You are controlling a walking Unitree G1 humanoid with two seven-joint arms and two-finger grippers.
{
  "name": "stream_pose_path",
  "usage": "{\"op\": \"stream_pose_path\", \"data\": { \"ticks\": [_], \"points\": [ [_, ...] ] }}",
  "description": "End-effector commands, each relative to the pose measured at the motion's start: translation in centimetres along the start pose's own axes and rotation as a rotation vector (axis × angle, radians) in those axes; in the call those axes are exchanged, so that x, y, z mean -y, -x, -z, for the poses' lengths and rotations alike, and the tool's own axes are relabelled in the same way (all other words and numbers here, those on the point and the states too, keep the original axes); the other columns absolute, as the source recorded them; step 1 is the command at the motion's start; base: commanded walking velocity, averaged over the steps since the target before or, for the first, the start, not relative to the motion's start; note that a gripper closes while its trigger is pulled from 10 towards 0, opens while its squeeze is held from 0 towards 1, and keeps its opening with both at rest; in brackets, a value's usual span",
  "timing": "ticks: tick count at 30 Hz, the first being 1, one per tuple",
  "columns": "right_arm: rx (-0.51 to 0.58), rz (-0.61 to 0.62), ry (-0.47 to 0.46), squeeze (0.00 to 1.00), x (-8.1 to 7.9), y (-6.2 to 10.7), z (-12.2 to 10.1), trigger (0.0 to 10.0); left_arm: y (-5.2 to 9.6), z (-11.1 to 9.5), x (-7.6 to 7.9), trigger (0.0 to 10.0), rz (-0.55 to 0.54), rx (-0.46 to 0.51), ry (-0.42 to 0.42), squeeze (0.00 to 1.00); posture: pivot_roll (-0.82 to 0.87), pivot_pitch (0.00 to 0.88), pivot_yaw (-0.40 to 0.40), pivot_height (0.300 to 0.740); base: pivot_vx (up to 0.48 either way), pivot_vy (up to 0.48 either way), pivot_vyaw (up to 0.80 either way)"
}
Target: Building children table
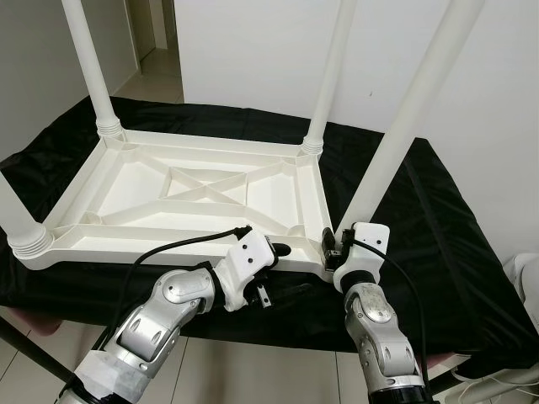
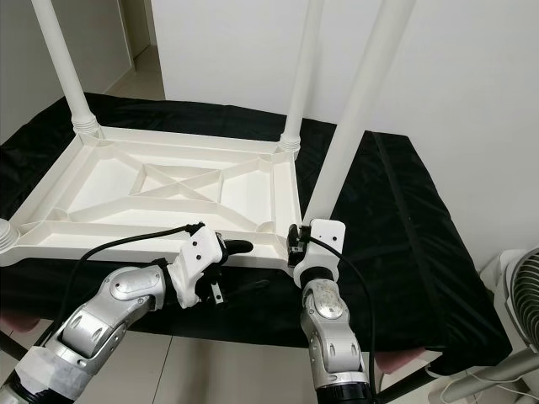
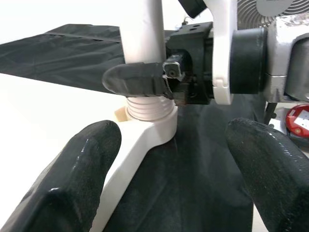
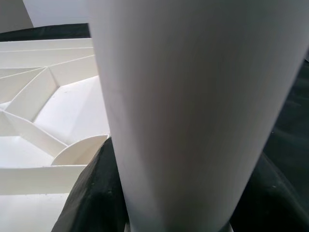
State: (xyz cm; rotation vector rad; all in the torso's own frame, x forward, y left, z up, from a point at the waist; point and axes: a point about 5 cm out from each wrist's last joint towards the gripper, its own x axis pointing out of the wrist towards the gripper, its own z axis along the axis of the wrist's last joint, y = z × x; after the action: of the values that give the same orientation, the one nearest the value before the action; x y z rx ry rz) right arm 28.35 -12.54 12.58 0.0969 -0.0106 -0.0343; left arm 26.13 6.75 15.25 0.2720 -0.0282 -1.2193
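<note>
While right end effector (image 1: pixel 333 250) clasps table leg (image 1: pixel 402 118), left end effector (image 1: pixel 278 250) released beside it.

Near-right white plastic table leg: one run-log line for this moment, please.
right pincer: shut on near-right white plastic table leg | left pincer: open beside socket | upturned white plastic tabletop: on black cloth

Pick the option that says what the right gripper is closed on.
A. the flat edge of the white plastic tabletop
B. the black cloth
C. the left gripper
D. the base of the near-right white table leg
D: the right gripper has its black fingers clamped on the near-right white plastic table leg just above its ribbed socket in the upturned white plastic tabletop, while the left gripper sits open beside it.
</note>
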Motion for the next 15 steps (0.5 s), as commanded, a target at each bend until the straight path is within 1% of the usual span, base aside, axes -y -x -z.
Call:
{"op": "stream_pose_path", "data": {
  "ticks": [1, 2, 3, 5, 7, 8, 9, 10, 11, 13, 15],
  "points": [
    [-0.043, 0.028, -0.022, 0.00, 0.2, 0.5, 0.8, 10.0, 0.0, 0.1, 0.1, 10.0, 0.049, -0.001, -0.002, 0.00, -0.09, 0.000, -0.058, 0.740, 0.000, 0.000, 0.00],
    [-0.041, 0.021, -0.018, 0.00, 0.2, 0.5, 0.8, 10.0, 0.0, 0.0, 0.1, 10.0, 0.048, -0.001, -0.002, 0.00, -0.09, 0.000, -0.057, 0.740, 0.000, 0.000, 0.00],
    [-0.021, -0.010, 0.006, 1.00, 0.9, 0.3, 0.5, 10.0, 0.0, 0.0, -0.1, 10.0, 0.043, 0.002, -0.005, 0.00, -0.09, 0.000, -0.055, 0.740, 0.000, 0.000, 0.00],
    [-0.017, -0.021, 0.019, 1.00, 1.2, 0.2, 0.4, 10.0, -0.1, -0.1, -0.1, 10.0, 0.041, 0.004, -0.005, 0.00, -0.09, 0.000, -0.055, 0.740, 0.000, 0.000, 0.00],
    [-0.008, -0.086, 0.050, 1.00, 1.6, 0.0, 0.3, 10.0, -0.1, -0.1, -0.1, 10.0, 0.041, 0.006, -0.008, 0.00, -0.09, 0.000, -0.057, 0.740, 0.000, 0.000, 0.00],
    [-0.008, -0.086, 0.050, 1.00, 1.6, 0.0, 0.3, 10.0, -0.1, -0.1, -0.1, 10.0, 0.041, 0.006, -0.008, 0.00, -0.09, 0.000, -0.057, 0.740, 0.000, 0.000, 0.00],
    [-0.013, -0.158, 0.052, 0.92, 1.8, -0.1, 0.3, 10.0, -0.1, -0.1, -0.1, 10.0, 0.041, 0.007, -0.007, 0.00, -0.09, 0.000, -0.057, 0.740, 0.000, 0.000, 0.00],
    [-0.013, -0.158, 0.052, 0.92, 1.8, -0.1, 0.3, 10.0, -0.1, -0.1, -0.1, 10.0, 0.041, 0.007, -0.007, 0.00, -0.09, 0.000, -0.057, 0.740, 0.000, 0.000, 0.00],
    [-0.009, -0.192, 0.070, 0.00, 2.1, -0.2, 0.1, 10.0, -0.2, -0.1, 0.0, 10.0, 0.041, 0.008, -0.005, 0.00, -0.09, 0.000, -0.057, 0.740, 0.000, 0.000, 0.00],
    [-0.007, -0.213, 0.084, 0.00, 2.2, -0.3, 0.0, 10.0, -0.2, -0.1, 0.0, 10.0, 0.042, 0.009, -0.004, 0.00, -0.09, 0.000, -0.057, 0.740, 0.000, 0.000, 0.00],
    [0.020, -0.345, 0.144, 0.00, 2.4, -0.5, -0.7, 10.0, -0.4, -0.1, 0.3, 10.0, 0.057, 0.012, -0.001, 0.00, -0.10, 0.000, -0.052, 0.740, 0.000, 0.000, 0.00]
  ]
}}
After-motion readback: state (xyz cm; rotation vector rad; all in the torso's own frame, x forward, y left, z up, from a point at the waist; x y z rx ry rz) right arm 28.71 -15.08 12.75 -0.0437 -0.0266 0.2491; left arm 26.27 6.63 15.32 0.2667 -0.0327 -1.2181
